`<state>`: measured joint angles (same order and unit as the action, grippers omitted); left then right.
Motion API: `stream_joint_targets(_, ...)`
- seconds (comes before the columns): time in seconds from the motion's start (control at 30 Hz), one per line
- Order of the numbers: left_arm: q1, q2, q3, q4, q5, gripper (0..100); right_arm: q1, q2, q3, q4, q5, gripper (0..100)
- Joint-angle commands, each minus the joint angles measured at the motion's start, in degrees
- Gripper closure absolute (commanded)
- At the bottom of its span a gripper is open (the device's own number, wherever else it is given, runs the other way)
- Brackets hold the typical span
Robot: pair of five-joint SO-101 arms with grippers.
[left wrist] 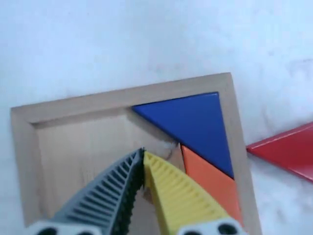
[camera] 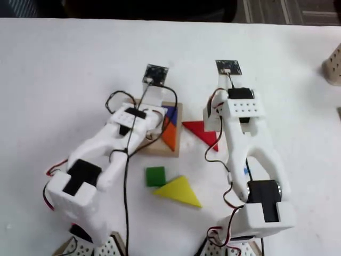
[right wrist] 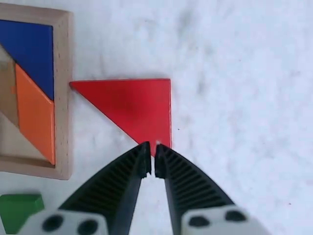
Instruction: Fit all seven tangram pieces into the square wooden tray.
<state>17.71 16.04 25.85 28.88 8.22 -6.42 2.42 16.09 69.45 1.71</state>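
Observation:
The square wooden tray [camera: 176, 149] holds a blue triangle [left wrist: 195, 122] and an orange piece [left wrist: 210, 178] along one side. My left gripper [left wrist: 143, 154] is shut, with its tips at a plain wood-coloured piece in the tray, beside the orange piece. A red triangle [camera: 201, 132] lies on the table just right of the tray. My right gripper [right wrist: 151, 152] is shut, its tips at one corner of the red triangle [right wrist: 134, 105]. A green square [camera: 155, 176] and a yellow triangle [camera: 180, 190] lie in front of the tray.
The white table [camera: 69, 69] is bare to the left and at the back. A pale perforated wooden block [camera: 333, 66] stands at the right edge. Both arm bases sit at the near edge.

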Motion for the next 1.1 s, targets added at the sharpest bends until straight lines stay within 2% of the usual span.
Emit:
stream_joint_targets(0.0, 2.0, -3.2, 0.0, -1.8, 0.6, 98, 0.5, -2.9, -0.5, -0.8, 0.7, 98.1)
stream_joint_targets(0.23, 1.5, -3.4, -0.4, -1.8, 0.7, 98, 0.5, -2.9, -0.5, -0.8, 0.7, 98.1)
stream_joint_targets(0.43, -2.9, -5.6, -1.3, -0.9, 1.0, 98, 0.5, -2.9, -0.5, -0.8, 0.7, 98.1)
stream_joint_targets(0.57, -2.6, -13.7, 2.4, 5.9, 1.0, 98, 0.5, -2.9, -0.5, -0.9, 0.7, 98.1)
stream_joint_targets(0.73, 1.2, -23.2, 12.0, 14.6, 0.6, 98, 0.5, -2.9, -0.4, -1.6, 0.7, 98.1)
stream_joint_targets(0.87, 3.8, -19.0, 12.3, 15.0, 0.6, 98, 0.5, -2.9, -0.4, -1.6, 0.6, 98.1)
stream_joint_targets(1.07, 4.2, -8.0, 3.5, 14.9, 1.0, 98, 0.5, -2.9, -0.4, -1.6, 0.6, 98.1)
